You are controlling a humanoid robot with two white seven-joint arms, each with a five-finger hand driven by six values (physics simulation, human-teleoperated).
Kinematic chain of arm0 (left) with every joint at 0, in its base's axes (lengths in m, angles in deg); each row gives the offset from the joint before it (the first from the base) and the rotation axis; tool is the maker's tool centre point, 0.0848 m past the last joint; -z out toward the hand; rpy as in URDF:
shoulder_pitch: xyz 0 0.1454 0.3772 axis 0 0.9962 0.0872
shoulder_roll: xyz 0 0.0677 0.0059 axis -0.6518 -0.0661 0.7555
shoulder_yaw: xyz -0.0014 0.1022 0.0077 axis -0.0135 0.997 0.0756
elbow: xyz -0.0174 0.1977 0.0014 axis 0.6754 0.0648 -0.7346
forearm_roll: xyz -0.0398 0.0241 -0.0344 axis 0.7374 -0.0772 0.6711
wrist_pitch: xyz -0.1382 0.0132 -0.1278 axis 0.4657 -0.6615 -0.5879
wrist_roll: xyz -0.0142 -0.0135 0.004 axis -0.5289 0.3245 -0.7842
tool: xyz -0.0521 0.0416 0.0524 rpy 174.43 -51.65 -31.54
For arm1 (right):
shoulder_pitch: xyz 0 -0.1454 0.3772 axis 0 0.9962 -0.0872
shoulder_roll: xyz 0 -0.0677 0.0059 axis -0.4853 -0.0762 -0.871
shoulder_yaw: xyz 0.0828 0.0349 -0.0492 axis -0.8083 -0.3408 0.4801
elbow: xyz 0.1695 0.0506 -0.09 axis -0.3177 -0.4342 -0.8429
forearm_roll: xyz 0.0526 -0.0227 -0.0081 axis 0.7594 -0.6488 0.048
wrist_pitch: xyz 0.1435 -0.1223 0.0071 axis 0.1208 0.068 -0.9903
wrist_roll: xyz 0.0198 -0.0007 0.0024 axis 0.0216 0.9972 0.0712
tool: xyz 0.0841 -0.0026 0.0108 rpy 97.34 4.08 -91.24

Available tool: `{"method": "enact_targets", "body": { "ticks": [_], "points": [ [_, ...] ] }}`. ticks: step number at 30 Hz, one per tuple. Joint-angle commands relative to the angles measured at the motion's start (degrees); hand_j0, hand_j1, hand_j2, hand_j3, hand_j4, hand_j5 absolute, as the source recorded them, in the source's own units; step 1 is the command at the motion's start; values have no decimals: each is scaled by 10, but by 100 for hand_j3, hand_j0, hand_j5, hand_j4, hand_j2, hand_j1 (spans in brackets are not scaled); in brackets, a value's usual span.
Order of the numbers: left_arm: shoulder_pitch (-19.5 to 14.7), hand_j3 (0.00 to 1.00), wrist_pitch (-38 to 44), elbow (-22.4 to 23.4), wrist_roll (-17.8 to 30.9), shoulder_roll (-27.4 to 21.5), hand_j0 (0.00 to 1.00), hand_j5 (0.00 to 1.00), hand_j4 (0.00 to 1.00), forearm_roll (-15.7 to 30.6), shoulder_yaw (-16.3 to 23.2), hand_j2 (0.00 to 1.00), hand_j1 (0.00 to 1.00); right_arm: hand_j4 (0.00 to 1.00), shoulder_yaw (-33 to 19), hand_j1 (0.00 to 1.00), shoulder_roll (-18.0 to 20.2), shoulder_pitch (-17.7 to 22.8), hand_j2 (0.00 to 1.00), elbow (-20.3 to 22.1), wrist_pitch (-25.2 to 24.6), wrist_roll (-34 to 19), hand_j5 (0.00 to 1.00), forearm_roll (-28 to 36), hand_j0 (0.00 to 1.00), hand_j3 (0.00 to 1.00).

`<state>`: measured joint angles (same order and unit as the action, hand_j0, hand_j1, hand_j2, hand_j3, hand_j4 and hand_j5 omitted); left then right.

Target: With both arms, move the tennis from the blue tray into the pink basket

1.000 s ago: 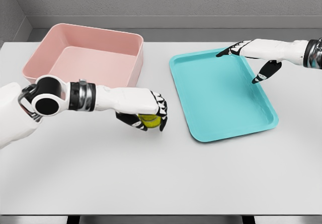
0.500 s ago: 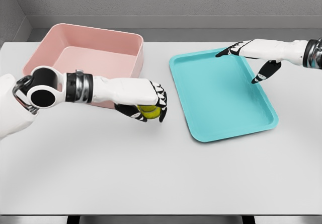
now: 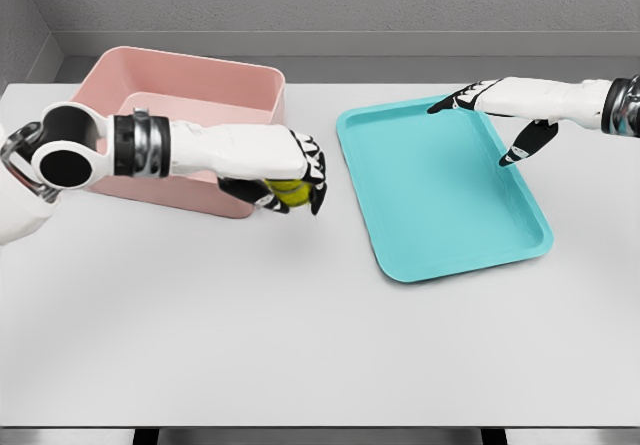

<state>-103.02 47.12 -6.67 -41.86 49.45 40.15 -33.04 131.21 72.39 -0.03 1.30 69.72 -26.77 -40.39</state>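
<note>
On the white table (image 3: 320,345), a pink square plastic basket (image 3: 140,85) sits at the back left, a shallow blue rectangular tray (image 3: 440,225) to its right.

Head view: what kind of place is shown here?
Probably a simulated test bench, not a real room: a plain white table, bare grey walls, and only a pink basket and blue tray set out.

Smooth matt pink basket (image 3: 95,100), blue tray (image 3: 400,260), table (image 3: 300,345).
</note>
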Motion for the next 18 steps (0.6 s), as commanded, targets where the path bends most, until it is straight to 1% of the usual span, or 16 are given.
{"method": "enact_targets", "body": {
  "ticks": [1,3,10,18],
  "points": [
    [-1,44,1,2,0,-4,44,44,44,7,0,44,44,100,-1,100,0,0,100,0,-1,0,100,3,100,100],
    [-7,44,1,3,0,-6,44,44,44,9,0,44,44,100,-1,100,0,0,100,1,-1,0,100,3,100,100],
    [-11,44,1,5,0,-15,44,44,44,8,-8,44,44,100,-1,100,0,0,100,3,-1,0,100,3,100,100],
    [-31,44,0,37,0,-15,44,44,44,9,-8,44,44,100,-1,100,0,0,100,3,-1,0,100,4,100,100]
  ]
}}
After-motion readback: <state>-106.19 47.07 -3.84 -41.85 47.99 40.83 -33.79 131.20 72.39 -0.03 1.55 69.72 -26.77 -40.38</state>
